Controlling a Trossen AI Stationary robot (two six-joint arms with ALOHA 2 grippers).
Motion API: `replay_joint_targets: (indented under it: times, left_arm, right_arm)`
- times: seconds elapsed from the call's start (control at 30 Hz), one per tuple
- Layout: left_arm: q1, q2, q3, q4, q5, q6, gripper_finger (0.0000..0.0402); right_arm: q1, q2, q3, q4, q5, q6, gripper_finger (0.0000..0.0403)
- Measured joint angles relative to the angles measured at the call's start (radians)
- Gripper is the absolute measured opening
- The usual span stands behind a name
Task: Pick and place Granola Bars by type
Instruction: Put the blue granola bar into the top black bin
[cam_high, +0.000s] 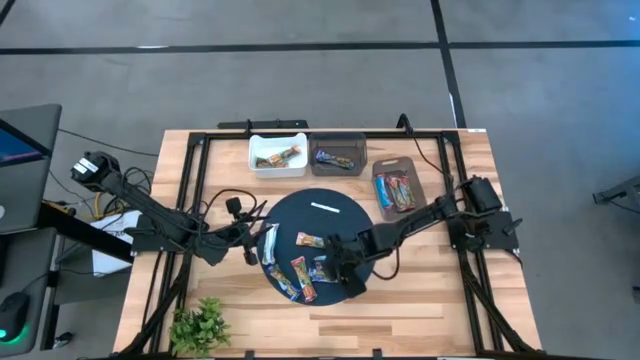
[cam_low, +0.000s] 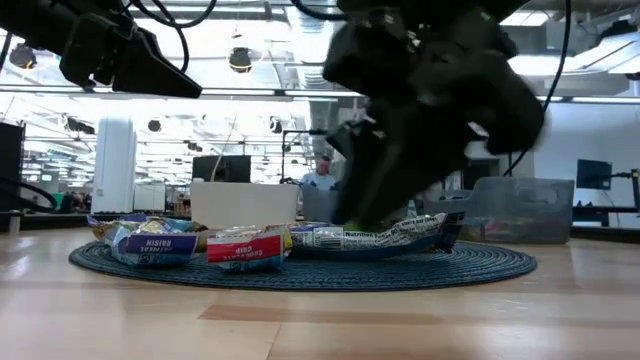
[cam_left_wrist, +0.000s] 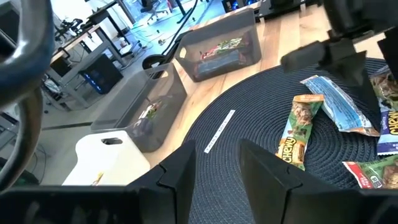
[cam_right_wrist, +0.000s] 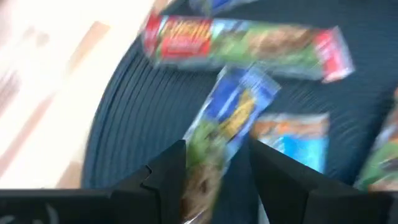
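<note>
Several Granola Bars lie flat on a round dark mat (cam_high: 322, 222): a brown-green one (cam_left_wrist: 298, 134), blue ones (cam_high: 285, 285) and a red one (cam_low: 245, 248). More bars lie in the three bins at the far side. My right gripper (cam_right_wrist: 217, 152) slants down over the mat's near part, open, its fingers on either long side of a blue-green bar (cam_right_wrist: 233, 112). My left gripper (cam_left_wrist: 217, 165) hovers at the mat's left edge (cam_high: 252, 245), open with nothing between its fingers. My right gripper comes at the blue-green bar slanting down, one finger along each long side (cam_right_wrist: 208, 134) and lying across it. The bar lies flat on the mat. The picture is blurred, and I cannot tell whether the fingers touch it.
A white bin (cam_high: 278, 155), a dark bin (cam_high: 338, 152) and a grey bin (cam_high: 398, 188) stand at the table's far side. A thin white strip (cam_high: 326, 208) lies on the mat. A small green plant (cam_high: 200, 325) stands at the near left corner.
</note>
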Motion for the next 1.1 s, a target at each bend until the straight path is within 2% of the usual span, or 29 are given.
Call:
replay_joint_targets:
  times: [0.17, 0.47, 0.73, 0.83, 1.1]
  left_arm:
    - [0.000, 0.000, 0.000, 0.000, 0.000, 0.000, 0.0119]
    - [0.000, 0.000, 0.000, 0.001, 0.000, 0.000, 0.0119]
    - [0.000, 0.000, 0.000, 0.001, 0.000, -0.001, 0.0119]
    - [0.000, 0.000, 0.000, 0.001, 0.000, 0.000, 0.0119]
    - [0.000, 0.000, 0.001, 0.001, 0.000, -0.001, 0.0119]
  right_arm:
    - [0.024, -0.001, -0.006, -0.001, 0.003, 0.054, 0.0171]
    - [0.031, -0.001, -0.012, -0.033, 0.104, 0.137, 0.0171]
    - [0.031, -0.001, -0.013, -0.056, 0.106, 0.145, 0.0166]
    - [0.031, -0.001, -0.013, -0.056, 0.106, 0.131, 0.0144]
    - [0.031, -0.001, -0.013, -0.055, 0.106, 0.116, 0.0048]
